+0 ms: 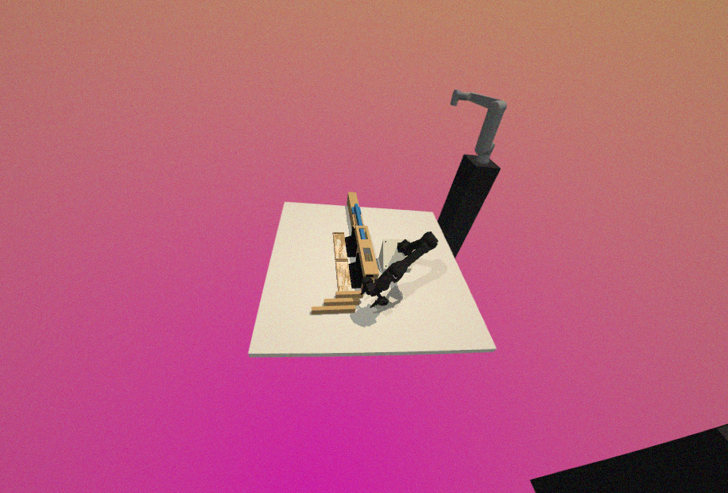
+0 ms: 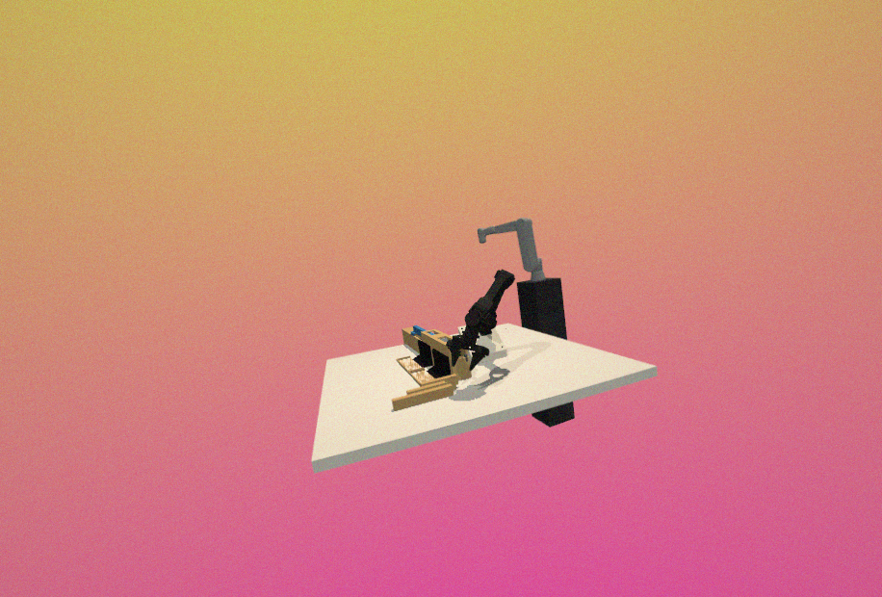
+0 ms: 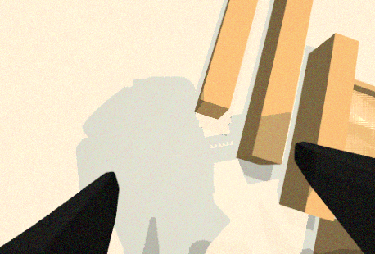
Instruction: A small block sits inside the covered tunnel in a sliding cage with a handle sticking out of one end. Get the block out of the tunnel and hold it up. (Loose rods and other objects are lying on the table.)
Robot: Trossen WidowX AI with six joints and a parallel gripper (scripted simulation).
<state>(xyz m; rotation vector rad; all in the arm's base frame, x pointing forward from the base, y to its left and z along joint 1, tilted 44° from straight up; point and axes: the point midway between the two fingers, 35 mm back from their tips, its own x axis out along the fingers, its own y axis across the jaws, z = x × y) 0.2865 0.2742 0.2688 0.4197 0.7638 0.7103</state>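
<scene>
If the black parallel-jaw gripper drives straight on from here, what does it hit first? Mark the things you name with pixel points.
Probably the cream tabletop (image 1: 446, 325) (image 2: 385, 436) (image 3: 25, 82), between the fingertips of the gripper (image 1: 370, 298) (image 2: 466, 364) (image 3: 207, 165). The finger on the wrist view's right might clip the tan wooden rod (image 1: 348, 294) (image 2: 444, 380) (image 3: 337, 82) nearest it; depth is unclear.

The wrist view's top edge, at twelve o'clock, cuts off two long tan rectangular wooden-looking rods (image 3: 230, 53) (image 3: 285, 70); its bottom corners crop the pincer's black tapered fingers.
</scene>
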